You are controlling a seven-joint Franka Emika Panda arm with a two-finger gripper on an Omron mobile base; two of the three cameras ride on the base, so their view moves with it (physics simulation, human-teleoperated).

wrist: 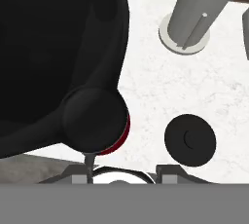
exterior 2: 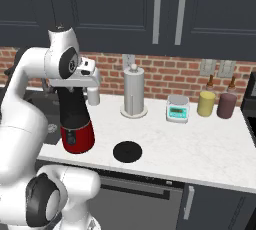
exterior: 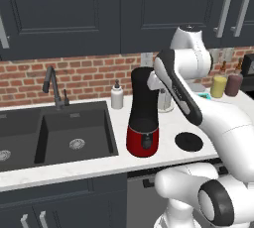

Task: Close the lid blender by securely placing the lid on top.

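Reach step: gripper (exterior: 155, 79) narrow, empty, up by blender (exterior: 143, 115) top; lid (exterior: 189, 141) on table (exterior 2: 200, 144); next descend, grasp lid

No readable text, labels or numbers anywhere (scale (exterior 2: 178, 109) display too small to read).

**White marble tabletop and what stands on it**

The tabletop (exterior 2: 200, 149) is pale veined marble running under dark cabinets, with a black double sink (exterior: 54, 133) set into its left part. A white soap bottle (exterior: 117, 95) stands behind the sink's right corner. The blender (exterior: 143, 118) stands near the front edge on its red base. The lid (exterior 2: 127, 151) lies flat beside it, apart from it. Along the brick wall stand a paper-towel roll (exterior 2: 133, 94), a small scale (exterior 2: 178, 109), a yellow canister (exterior 2: 206, 103) and a maroon canister (exterior 2: 226, 106).
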